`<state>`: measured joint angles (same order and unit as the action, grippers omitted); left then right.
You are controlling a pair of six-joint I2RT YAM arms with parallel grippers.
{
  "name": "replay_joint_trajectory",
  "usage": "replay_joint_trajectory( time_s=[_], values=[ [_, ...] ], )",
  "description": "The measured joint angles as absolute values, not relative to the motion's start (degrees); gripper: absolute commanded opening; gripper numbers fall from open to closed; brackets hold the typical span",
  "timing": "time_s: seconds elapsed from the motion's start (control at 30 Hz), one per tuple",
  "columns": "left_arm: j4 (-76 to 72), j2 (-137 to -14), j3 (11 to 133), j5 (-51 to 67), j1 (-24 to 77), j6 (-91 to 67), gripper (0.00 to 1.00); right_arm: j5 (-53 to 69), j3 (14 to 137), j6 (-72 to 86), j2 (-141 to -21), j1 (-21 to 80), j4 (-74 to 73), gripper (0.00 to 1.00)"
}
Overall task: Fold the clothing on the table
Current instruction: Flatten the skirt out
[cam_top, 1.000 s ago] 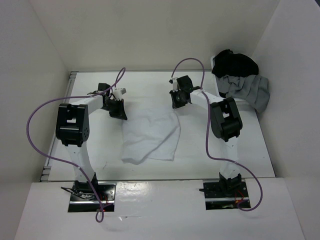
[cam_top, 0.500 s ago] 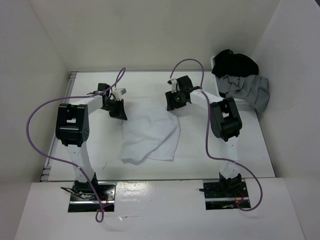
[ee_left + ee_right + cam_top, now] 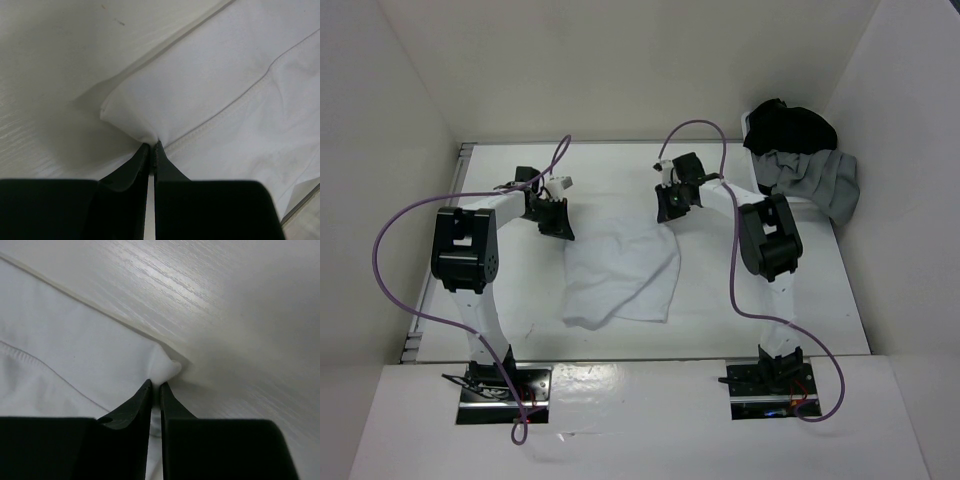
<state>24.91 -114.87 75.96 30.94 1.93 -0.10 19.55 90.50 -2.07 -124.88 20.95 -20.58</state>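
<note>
1. The clothing [image 3: 622,275] lies at the centre of the top view as a creased white sheet on the table [image 3: 520,300]. White cloth on a white tabletop makes its outline hard to trace, most of all along the upper edge.
2. The left gripper [image 3: 560,228] sits at the upper-left corner of the clothing. In the left wrist view its jaws [image 3: 151,146] meet at the tips, clamped on a tented corner of the clothing [image 3: 225,90]. A stitched hem runs diagonally to the right. The black finger bodies fill the bottom of that frame and hide the cloth beneath.
3. The right gripper [image 3: 668,210] sits at the upper-right corner. In the right wrist view its jaws [image 3: 155,385] stand almost together, a thin slit between them, pinching a small nub of the clothing [image 3: 75,350] that bulges past the tips. We cannot see how deep the cloth sits in the jaws.
4. At the upper right of the top view, a black garment [image 3: 788,125] and a grey garment [image 3: 820,180] are heaped against the wall, well apart from the clothing.
5. Purple cables [image 3: 395,235] loop over both arms.
</note>
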Motion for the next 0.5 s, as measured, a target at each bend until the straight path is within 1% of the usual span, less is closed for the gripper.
replay_joint_trajectory(
  time_s=[0.07,0.1,0.27,0.37,0.5],
  values=[
    [24.9,-114.9,76.0,31.0,1.9,0.0,0.05,19.9,90.8,-2.2,-125.1,20.9,-20.7,0.01],
    [24.9,-114.9,76.0,31.0,1.9,0.0,0.04,20.0,90.8,-2.1,-125.1,20.9,-20.7,0.00],
    [25.0,-115.0,76.0,31.7,2.0,0.1,0.00,20.5,91.4,-2.4,-125.2,20.9,-21.7,0.00],
    [26.1,-114.5,76.2,32.3,2.0,0.5,0.00,21.9,91.6,-2.6,-124.5,20.9,-23.3,0.00],
    [28.1,-108.5,76.2,33.6,2.0,1.7,0.00,24.7,91.1,-3.4,-118.5,21.0,-26.6,0.00]
  ],
)
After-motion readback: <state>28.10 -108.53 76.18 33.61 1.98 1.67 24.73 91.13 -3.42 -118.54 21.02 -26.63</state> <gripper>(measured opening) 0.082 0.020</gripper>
